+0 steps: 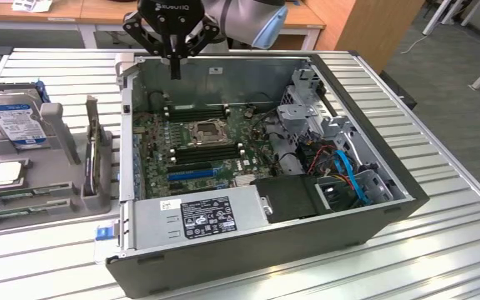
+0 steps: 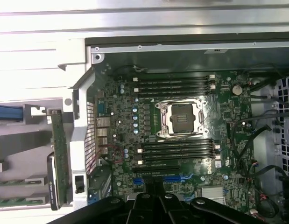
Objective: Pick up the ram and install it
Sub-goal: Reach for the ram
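Green skinny circuit-board ram stick [image 2: 59, 154] on edge in its grey holder [image 1: 97, 200] looks light, stiff, fragile; I'd pinch the long edges. Black gripper [image 1: 174, 70]: jaws closed, empty.

A: Exterior view's left?
B: Drive [image 1: 15, 122] upright in rack [image 1: 57, 128], processor [image 1: 7, 173] flat beside it.
A: Middle?
B: Open case [image 1: 249, 250] on table [image 1: 440, 250]; motherboard [image 1: 223, 153], socket [image 1: 207, 132], PSU [image 1: 198, 215].

Black claw [image 1: 174, 72], grey blue-capped arm [image 1: 252, 15]
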You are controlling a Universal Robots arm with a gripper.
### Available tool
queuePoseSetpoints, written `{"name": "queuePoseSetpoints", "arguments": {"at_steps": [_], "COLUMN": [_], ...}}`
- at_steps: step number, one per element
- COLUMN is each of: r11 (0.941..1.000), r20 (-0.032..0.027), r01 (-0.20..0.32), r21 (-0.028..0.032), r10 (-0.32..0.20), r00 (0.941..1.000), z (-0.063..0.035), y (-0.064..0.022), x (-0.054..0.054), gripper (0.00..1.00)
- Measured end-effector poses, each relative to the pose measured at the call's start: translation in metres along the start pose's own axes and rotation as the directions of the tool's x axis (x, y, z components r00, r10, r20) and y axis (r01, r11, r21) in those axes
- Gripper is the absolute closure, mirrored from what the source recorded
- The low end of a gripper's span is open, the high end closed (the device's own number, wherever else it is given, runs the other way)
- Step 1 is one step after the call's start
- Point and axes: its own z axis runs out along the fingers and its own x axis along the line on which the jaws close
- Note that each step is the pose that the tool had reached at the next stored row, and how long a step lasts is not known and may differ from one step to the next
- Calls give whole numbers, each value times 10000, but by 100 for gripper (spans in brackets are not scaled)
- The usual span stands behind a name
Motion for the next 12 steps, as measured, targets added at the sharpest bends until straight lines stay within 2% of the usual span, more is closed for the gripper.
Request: {"name": "queuePoseSetpoints", "arguments": {"at_steps": [12], "r11": [10000], "r20": [-1], "r01": [-2], "r21": [1], "r10": [2], "r00": [10000], "z": [-5], "y": [-16], "x": [219], "gripper": [90]}}
